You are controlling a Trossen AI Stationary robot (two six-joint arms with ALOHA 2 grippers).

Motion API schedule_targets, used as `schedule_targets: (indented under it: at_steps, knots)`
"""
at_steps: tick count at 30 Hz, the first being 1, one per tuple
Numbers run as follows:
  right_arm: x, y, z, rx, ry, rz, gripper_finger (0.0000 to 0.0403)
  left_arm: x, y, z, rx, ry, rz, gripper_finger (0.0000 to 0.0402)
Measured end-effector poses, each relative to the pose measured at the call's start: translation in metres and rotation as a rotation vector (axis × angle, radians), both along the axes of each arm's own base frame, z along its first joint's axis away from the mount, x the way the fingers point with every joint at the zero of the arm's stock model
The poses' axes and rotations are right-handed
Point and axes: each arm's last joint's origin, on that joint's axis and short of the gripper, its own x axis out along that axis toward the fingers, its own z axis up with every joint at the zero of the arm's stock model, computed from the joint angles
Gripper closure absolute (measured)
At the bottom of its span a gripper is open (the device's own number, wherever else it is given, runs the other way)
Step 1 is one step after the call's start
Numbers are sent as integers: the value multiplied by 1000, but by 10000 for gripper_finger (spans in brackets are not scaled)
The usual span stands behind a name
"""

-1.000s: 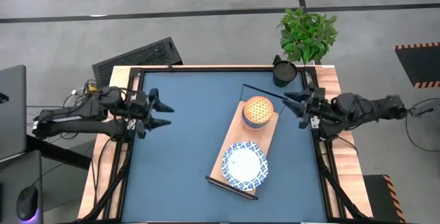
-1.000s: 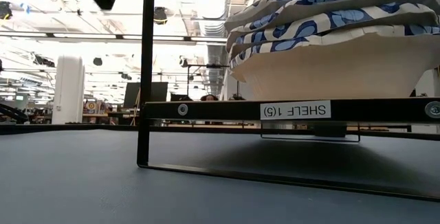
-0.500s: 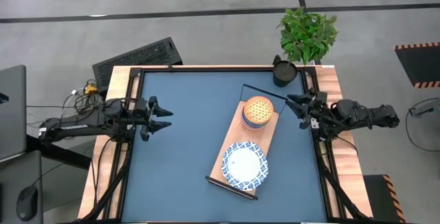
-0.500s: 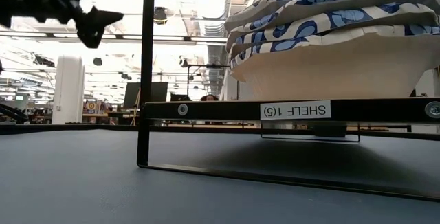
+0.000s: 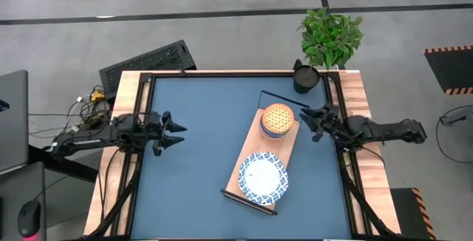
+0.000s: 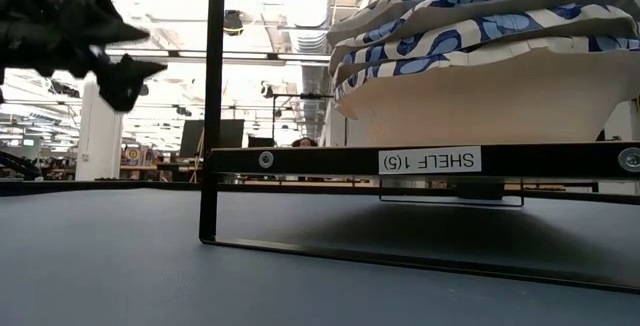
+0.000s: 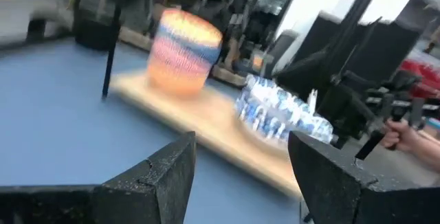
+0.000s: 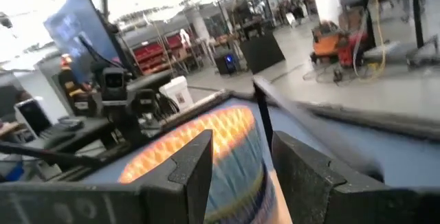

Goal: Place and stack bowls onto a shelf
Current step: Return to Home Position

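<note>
Both arms have dropped lower and flattened out over the last second. The left gripper (image 5: 176,134) has sunk by the left edge of the table (image 5: 199,182), and the right gripper (image 5: 307,123) has leveled out by the right edge.

So this looks like the wrap-up: the arms are heading home and nothing's being carried. The shelf (image 5: 284,148) sits diagonally on the right half of the mat. The white bowls with blue rims (image 5: 262,178) are stacked on its near end, and the orange patterned bowl (image 5: 277,119) tops a small stack on its far end. The dark pot (image 5: 304,78) is off in the back corner, well apart.

Both grippers are empty with fingers partly open, and the wrist views show clear gaps. The right one is just beside the orange bowl, so the next move probably calls for pulling straight back without clipping it or the wire frame.
</note>
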Motion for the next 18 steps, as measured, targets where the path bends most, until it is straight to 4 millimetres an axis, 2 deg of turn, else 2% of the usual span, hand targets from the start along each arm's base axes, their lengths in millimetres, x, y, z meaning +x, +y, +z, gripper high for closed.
schedule_targets:
  at_steps: [1,10,18]
  knots:
    - [2,0,-7,13,0,-5,226,0,0,-4,-11,23,1,182]
    - [6,-4,-13,-10,77,-72,226,0,-1,-2,51,7,12,182]
    - [7,-5,-15,-14,105,-81,226,0,-1,-3,-25,11,7,182]
